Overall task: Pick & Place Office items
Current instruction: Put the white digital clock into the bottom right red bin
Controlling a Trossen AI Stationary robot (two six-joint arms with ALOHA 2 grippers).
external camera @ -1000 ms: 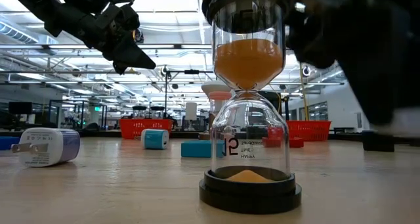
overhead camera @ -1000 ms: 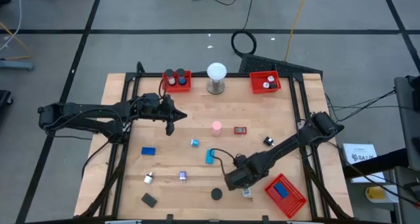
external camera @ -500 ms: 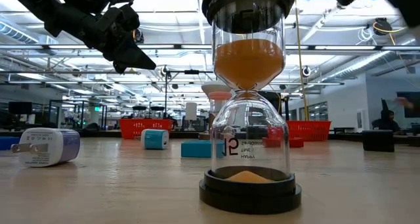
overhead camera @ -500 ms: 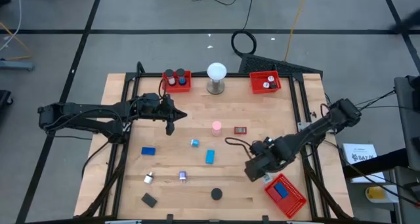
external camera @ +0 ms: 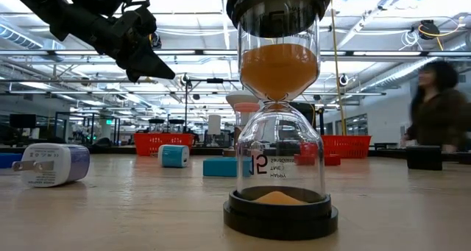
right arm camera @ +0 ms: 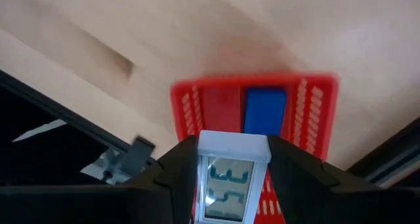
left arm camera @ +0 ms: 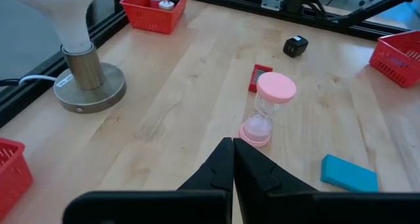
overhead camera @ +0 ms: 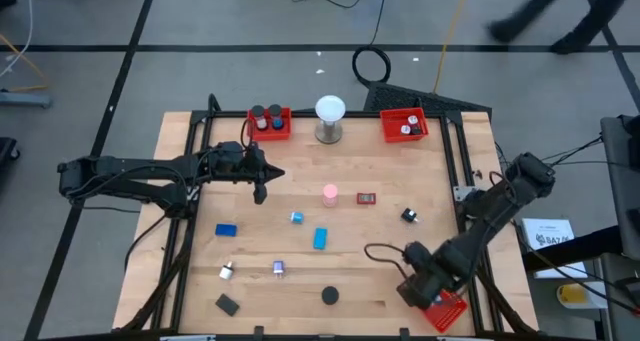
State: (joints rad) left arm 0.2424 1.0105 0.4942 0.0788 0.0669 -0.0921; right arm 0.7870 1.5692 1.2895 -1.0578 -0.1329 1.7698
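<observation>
Overhead, my right fingers (overhead camera: pixel 420 289) hang over the red tray (overhead camera: pixel 447 309) at the desk's front right corner, while my left fingers (overhead camera: pixel 259 193) wait above the desk's left half. Level with the desk, an hourglass (external camera: pixel 278 104) stands closest. My left wrist view shows those fingers pressed shut. My right wrist view shows my fingers gripping a small white timer (right arm camera: pixel 232 180) above the tray, where a blue block (right arm camera: pixel 264 110) lies.

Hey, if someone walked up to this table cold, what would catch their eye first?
Probably the right gripper over the red tray at the table's near right corner, clamping a small white digital clock above a blue block already inside. Then the hourglass looming before the low camera.
</observation>
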